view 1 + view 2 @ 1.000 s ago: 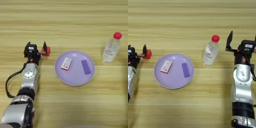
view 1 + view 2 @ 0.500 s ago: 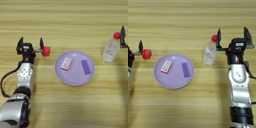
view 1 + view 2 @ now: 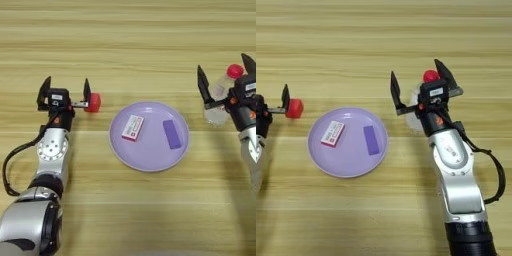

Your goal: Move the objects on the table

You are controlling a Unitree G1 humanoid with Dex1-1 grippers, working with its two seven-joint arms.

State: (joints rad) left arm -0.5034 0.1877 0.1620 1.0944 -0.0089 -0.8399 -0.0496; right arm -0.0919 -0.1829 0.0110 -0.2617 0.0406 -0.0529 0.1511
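Observation:
A small red cube [image 3: 93,102] rests on the table [image 3: 125,40], just outside the right finger of my left gripper [image 3: 65,90], which is open with nothing between its fingers. The purple block [image 3: 171,134] lies flat on the right half of the lilac plate [image 3: 150,157]. My right gripper [image 3: 420,85] is open, one finger on each side of the clear bottle [image 3: 414,114], level with its red cap [image 3: 430,76]. Its housing hides much of the bottle.
A small white and pink card-like piece [image 3: 132,127] lies on the left half of the plate. Both forearms reach in from the near edge, left [image 3: 50,155] and right [image 3: 456,175].
My left gripper has opened a little wider but hardly moved, with the red cube still on the table. The right gripper has swung in from the right edge and now straddles the bottle.

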